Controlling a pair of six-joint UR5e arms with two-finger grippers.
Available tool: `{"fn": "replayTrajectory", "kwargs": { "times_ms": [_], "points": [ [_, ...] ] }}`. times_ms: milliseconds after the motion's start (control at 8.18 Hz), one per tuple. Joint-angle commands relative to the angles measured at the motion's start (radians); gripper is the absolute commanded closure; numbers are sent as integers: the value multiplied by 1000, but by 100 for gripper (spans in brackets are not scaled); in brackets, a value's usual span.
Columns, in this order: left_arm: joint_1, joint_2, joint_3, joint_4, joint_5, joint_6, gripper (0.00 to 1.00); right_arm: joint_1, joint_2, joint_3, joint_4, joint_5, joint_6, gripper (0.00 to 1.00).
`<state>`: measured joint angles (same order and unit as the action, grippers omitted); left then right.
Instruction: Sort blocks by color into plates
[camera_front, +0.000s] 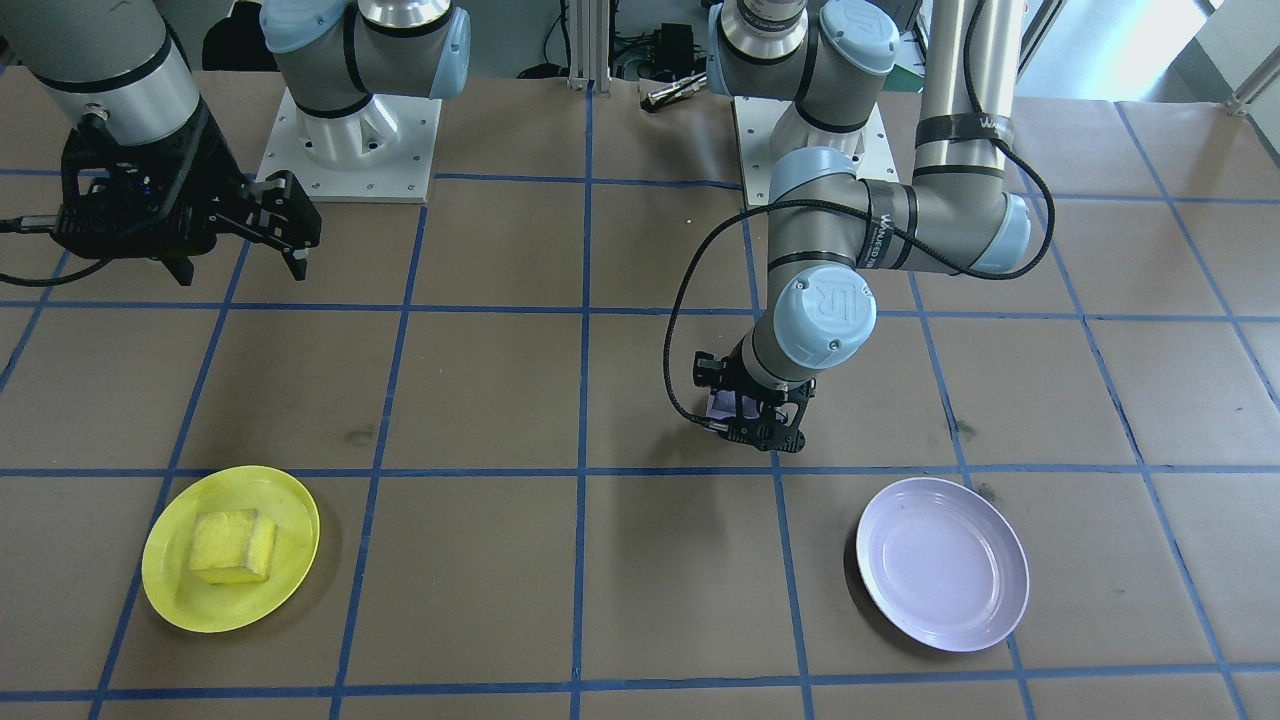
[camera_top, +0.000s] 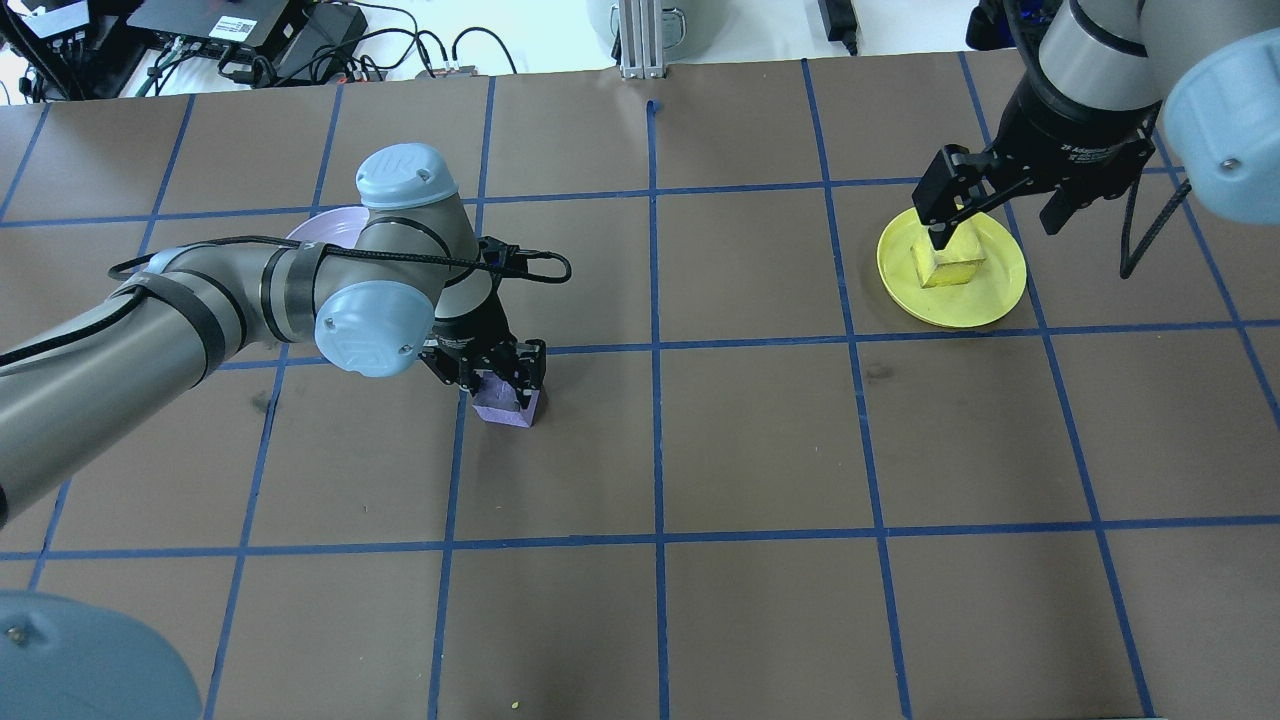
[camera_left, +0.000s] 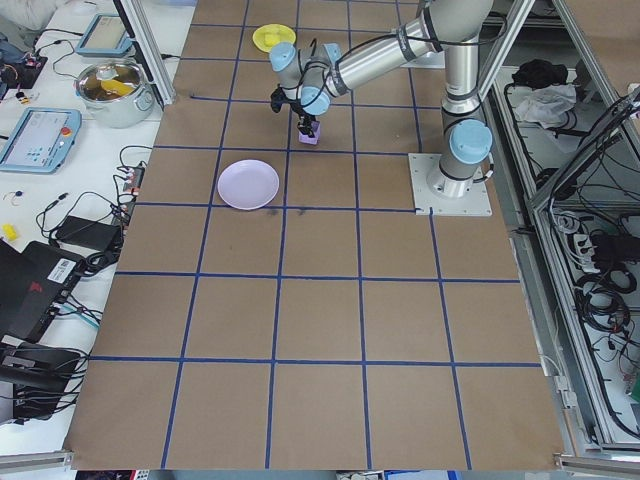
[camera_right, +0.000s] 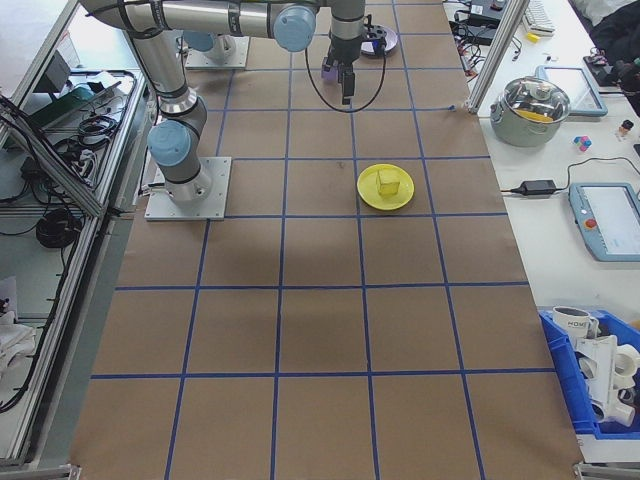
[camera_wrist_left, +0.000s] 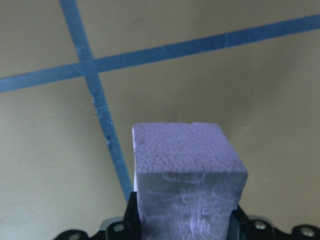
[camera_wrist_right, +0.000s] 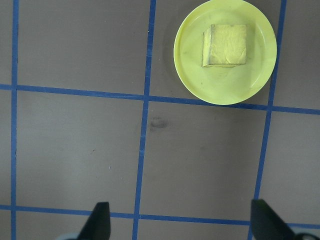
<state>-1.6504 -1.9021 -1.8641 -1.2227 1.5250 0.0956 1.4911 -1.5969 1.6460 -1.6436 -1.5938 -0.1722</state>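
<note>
We see half done: the round bright yellow plastic plate (camera_front: 231, 549) holds the yellow foam cuboid block (camera_front: 233, 547). The pale lavender round plate (camera_front: 942, 563) sits bare, w/ nothing between it & our left gripper (camera_top: 497, 378), clamped on the purple foam block (camera_top: 509, 405) near the table. Right gripper (camera_front: 270, 226) hangs spread, holding nothing, well apart

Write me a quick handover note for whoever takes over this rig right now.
Left pincer: shut on the purple block, low over the table, short of the lavender plate.
Right pincer: open, empty, raised clear of the yellow plate.
Done: yellow block lies in the yellow plate.
Left: carry the purple block to the empty lavender plate and release it there.
</note>
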Motion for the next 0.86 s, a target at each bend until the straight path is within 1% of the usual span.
{"fn": "replayTrajectory", "kwargs": {
  "times_ms": [0,122,244,611,733],
  "points": [
    [26,69,138,-191,104,92,100,0,0,0,-1,-6,-4,0],
    [70,49,239,-274,103,119,100,0,0,0,-1,-6,-6,0],
    [127,23,300,-297,96,128,100,0,0,2,-5,-6,-4,0],
    [255,-116,455,-290,101,184,100,-2,2,0,-16,-6,-6,0],
    [279,-152,477,-288,99,184,100,-2,2,0,-16,-6,-6,0]
  ]
}}
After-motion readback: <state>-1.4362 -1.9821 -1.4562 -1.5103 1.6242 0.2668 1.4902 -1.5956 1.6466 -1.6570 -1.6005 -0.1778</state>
